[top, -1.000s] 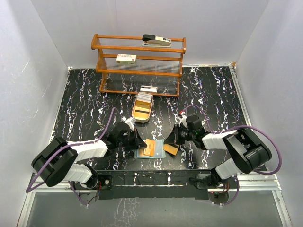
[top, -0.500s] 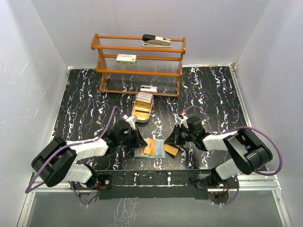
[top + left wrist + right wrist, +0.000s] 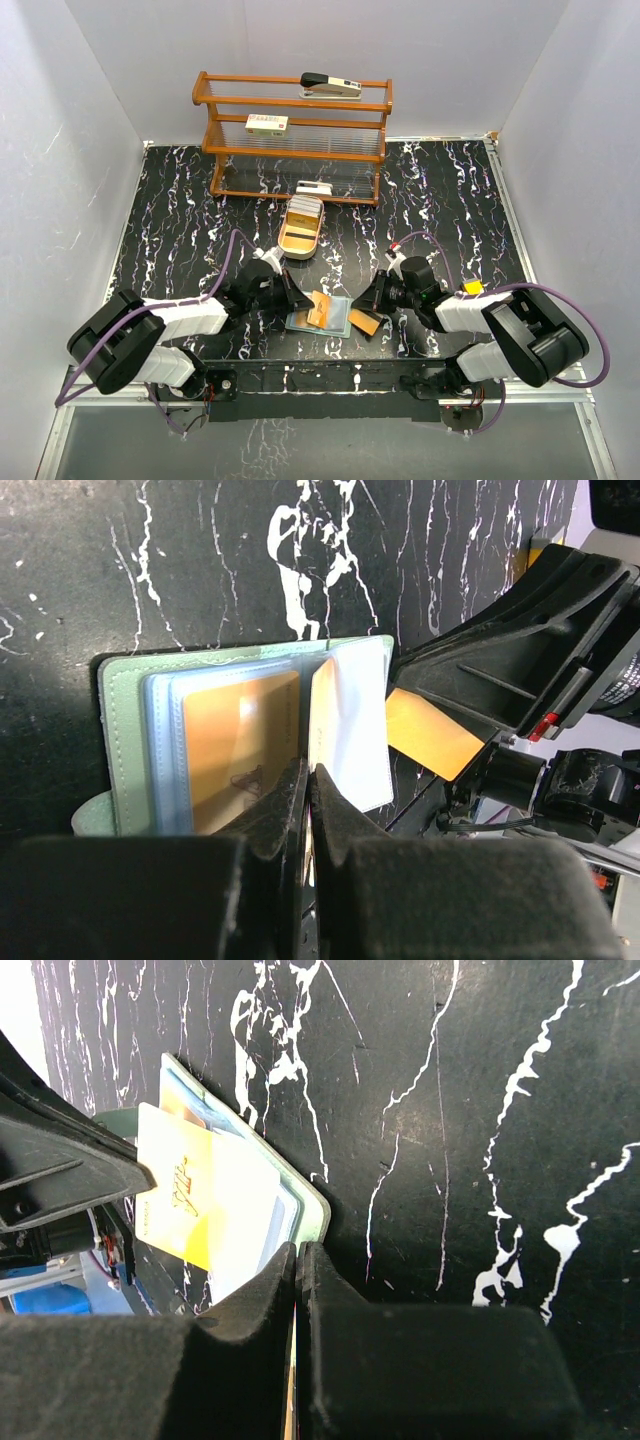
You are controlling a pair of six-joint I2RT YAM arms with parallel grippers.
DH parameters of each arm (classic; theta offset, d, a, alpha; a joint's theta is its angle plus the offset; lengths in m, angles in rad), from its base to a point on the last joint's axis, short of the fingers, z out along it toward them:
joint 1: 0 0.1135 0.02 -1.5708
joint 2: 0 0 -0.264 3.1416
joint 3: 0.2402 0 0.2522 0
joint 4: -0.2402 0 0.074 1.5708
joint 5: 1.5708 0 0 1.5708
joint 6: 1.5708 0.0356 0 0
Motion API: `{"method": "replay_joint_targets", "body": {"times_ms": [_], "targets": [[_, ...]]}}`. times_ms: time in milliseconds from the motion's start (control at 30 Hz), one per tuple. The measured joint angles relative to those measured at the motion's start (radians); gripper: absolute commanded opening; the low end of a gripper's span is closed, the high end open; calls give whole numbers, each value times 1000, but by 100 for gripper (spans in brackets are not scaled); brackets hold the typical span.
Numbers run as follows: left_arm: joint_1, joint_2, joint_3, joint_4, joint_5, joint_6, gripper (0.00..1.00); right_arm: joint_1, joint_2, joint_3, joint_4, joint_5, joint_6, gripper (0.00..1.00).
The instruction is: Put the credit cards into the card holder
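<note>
Black white-veined counter (image 3: 450, 200), white walls round it. At back, wooden rack (image 3: 295, 150) w/ stapler (image 3: 330, 84) on top shelf; tan oval tray (image 3: 297, 247) just in front of rack, holding what look like spare cards (image 3: 304, 212), well apart from the action.

Sage-green card holder (image 3: 115, 740) lies open near front edge, btwn both arms, cover down, clear pockets up. One gold-orange card (image 3: 240, 740) sits inside a pocket.

Arms: left gripper (image 3: 308, 770) fully closed, pinching edge of a 2nd gold-orange card (image 3: 355, 725) & holding it tilted up, partly in a clear pocket, approx at the spine. The right gripper (image 3: 298, 1250) is closed too, nipping a 3rd gold-orange card (image 3: 430, 735) by one end. That card sticks out toward holder, just beside its right edge, low over counter; can't tell if tip touches.

Handling (my read):
- Cards: light, stiff, slick plastic, v. thin. Edge pinch at one end suits, since it leaves most of the length free to slide in. Could pivot in grip if a corner snags.
- Pocket film: soft, floppy, prob clingy. Mouth needs holding open, so take leaf by its free edge, not by the cover.
- Holder: light, likely to skate on glossy counter if pushed.

Step in hand looks like: line card up w/ pocket mouth, feed in.
</note>
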Motion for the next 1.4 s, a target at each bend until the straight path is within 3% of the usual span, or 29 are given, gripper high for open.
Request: {"method": "replay_joint_targets", "body": {"times_ms": [467,600,800,900,1100,1400], "targets": [[-8,72,-16,48,2,-26,5,1,0,0,-1,11,3,0],[-19,87,1,42,1,-23,11,2,-2,2,-8,14,1,0],[-29,86,29,0,-1,-9,37,2,-2,14,-31,14,-10,0],[-33,59,69,-79,-25,8,44,3,-11,39,-80,23,-27,0],[-33,-2,110,-209,-80,32,49,5,-88,87,-212,73,-75,0],[-33,14,112,-201,-52,34,51,5,-143,112,-303,115,-100,0]]}}
